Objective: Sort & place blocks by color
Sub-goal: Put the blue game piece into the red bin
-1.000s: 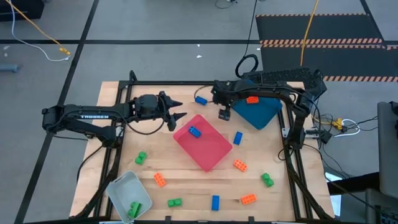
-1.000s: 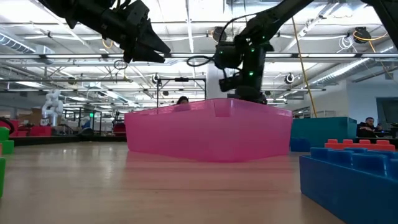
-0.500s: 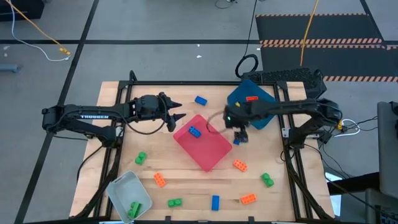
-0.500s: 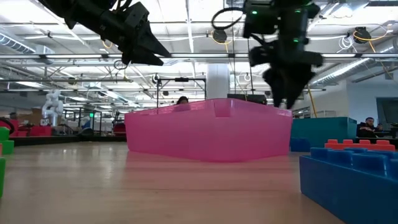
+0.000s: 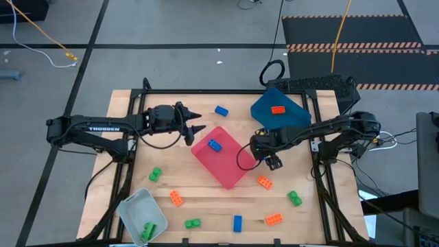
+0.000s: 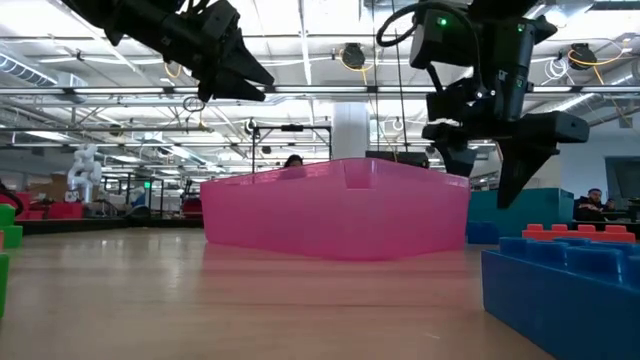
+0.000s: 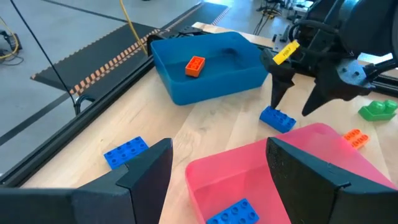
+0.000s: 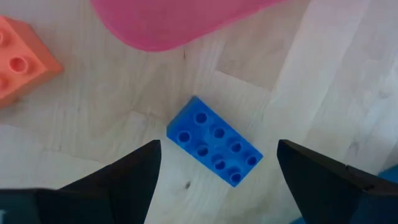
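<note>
The right gripper's (image 8: pixel 214 171) jaws stood spread wide and empty, poised over a blue block (image 8: pixel 214 149) lying on the bare wood between the pink tray (image 5: pixel 223 161) and the blue tray (image 5: pixel 264 113). The block sat skewed to the fingers, so a closing pinch would probably have caught corners rather than flat faces and twisted it loose. The pink tray's wall lay just beside it; a finger coming down there might have nudged the tray.

The left gripper (image 5: pixel 195 123) hung parted and empty above the table's far-left part, near the pink tray.

Counts, from the high view: 3 trays, pink, blue and grey (image 5: pixel 134 206). Blue blocks numbered 4, 1 already in the pink tray. Orange blocks (image 5: pixel 264 182) numbered 4, 1 in the blue tray. Green blocks (image 5: pixel 294 198) numbered 4, 1 in the grey tray.
</note>
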{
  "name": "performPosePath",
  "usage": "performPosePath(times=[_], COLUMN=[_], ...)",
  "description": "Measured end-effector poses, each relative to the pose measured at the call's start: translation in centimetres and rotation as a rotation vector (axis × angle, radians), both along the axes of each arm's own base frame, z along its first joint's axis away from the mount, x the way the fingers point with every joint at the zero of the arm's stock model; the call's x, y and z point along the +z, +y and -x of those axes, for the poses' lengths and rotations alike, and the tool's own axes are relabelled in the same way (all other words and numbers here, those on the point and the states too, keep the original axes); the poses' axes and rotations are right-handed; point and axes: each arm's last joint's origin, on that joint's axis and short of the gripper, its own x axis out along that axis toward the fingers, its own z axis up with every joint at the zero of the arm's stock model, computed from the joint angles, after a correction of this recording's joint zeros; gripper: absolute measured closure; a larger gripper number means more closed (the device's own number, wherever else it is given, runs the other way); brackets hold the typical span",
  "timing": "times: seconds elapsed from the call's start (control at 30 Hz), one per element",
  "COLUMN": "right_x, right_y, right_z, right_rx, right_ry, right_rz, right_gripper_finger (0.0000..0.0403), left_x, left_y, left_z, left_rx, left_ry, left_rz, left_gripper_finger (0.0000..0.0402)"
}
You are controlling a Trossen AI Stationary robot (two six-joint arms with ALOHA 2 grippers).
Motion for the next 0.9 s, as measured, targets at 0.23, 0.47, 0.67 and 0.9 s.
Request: performPosePath(times=[0.23,0.47,0.67,0.9], right_x=[-0.8,-2.7,-4.1,-4.0], right_y=[0.0,0.0,0.0,0.0], right_z=[-0.2,-1.0,-1.2,-1.1], right_rx=[0.033,0.046,0.051,0.022], right_ry=[0.044,0.088,0.159,0.157], right_rz=[0.001,0.002,0.002,-0.007], right_gripper_finger=[0.0090,0.0090,0.0105,0.0176], left_x=[-0.2,-0.2,-0.2,-0.2], left_y=[0.0,-0.2,-0.3,-0.3], left_z=[0.1,0.0,0.0,0.0], left_rx=[0.000,-0.005,-0.010,-0.010], left_ry=[0.018,0.022,0.022,0.022], left_rz=[0.004,0.013,0.010,0.010], left_gripper_finger=[0.0144,0.0144,0.0144,0.0144])
